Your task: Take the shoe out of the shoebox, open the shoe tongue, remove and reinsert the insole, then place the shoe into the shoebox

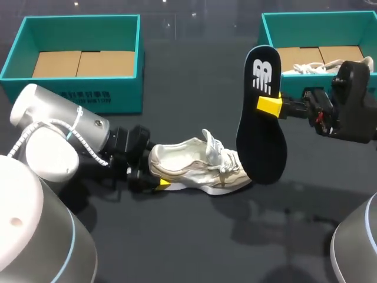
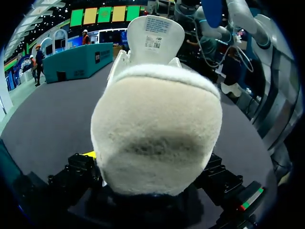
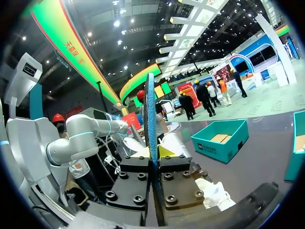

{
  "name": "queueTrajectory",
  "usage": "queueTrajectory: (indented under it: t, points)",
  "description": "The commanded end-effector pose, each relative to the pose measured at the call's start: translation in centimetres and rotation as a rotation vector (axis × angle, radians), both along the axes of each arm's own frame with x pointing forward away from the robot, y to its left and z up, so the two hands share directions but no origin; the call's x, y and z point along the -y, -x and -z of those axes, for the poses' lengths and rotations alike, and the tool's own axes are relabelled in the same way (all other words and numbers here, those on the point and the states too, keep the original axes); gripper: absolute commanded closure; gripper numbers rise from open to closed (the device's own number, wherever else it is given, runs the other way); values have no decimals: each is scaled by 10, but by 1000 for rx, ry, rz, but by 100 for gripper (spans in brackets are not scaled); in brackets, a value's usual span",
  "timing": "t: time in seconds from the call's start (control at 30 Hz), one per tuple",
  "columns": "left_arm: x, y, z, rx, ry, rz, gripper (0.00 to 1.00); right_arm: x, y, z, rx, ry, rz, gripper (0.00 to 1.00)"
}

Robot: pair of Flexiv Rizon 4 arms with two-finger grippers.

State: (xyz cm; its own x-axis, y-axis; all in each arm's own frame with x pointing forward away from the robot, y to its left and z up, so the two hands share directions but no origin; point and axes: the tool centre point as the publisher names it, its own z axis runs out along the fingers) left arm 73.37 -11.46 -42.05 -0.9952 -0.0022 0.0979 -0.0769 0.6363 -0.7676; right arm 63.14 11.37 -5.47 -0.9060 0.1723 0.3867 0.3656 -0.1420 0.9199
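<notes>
A white shoe (image 1: 200, 168) stands upright on the dark table, toe pointing right. My left gripper (image 1: 156, 170) stands open at the heel, one yellow tip beside the sole's edge. The left wrist view shows the fuzzy heel (image 2: 157, 133) filling the space between the wide-open fingers. My right gripper (image 1: 270, 105) is shut on a dark blue insole (image 1: 262, 118), held upright with its lower end just above the shoe's toe. In the right wrist view the insole (image 3: 150, 119) is seen edge-on between the closed fingers.
A teal shoebox (image 1: 76, 88) with a cardboard floor stands at the back left. A second teal shoebox (image 1: 271, 26) at the back right holds another white shoe with laces (image 1: 312, 66). Bare table lies in front of the shoe.
</notes>
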Motion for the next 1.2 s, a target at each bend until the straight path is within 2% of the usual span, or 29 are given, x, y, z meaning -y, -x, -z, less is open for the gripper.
queueTrajectory:
  t: [0.03, 0.17, 0.3, 0.5, 1.03, 1.17, 1.2]
  points:
    - [1, -6, -6, -11, -44, 36, 0, 5, 13, -1, -10, 25, 78, 100]
    - [5, -8, 0, -46, 24, 46, 0, 5, 13, -1, -10, 25, 78, 100]
    - [8, -7, 4, -54, 33, 44, 0, 5, 13, -1, -10, 25, 78, 100]
    - [5, -3, -11, -21, -2, 59, 0, 5, 13, -1, -10, 25, 78, 100]
    - [-14, -6, -29, -18, -218, 61, 0, 5, 13, -1, -10, 25, 78, 100]
    - [-19, -5, -40, 28, -376, 97, 0, 5, 13, -1, -10, 25, 78, 100]
    - [-19, -5, -40, 28, -376, 97, 0, 5, 13, -1, -10, 25, 78, 100]
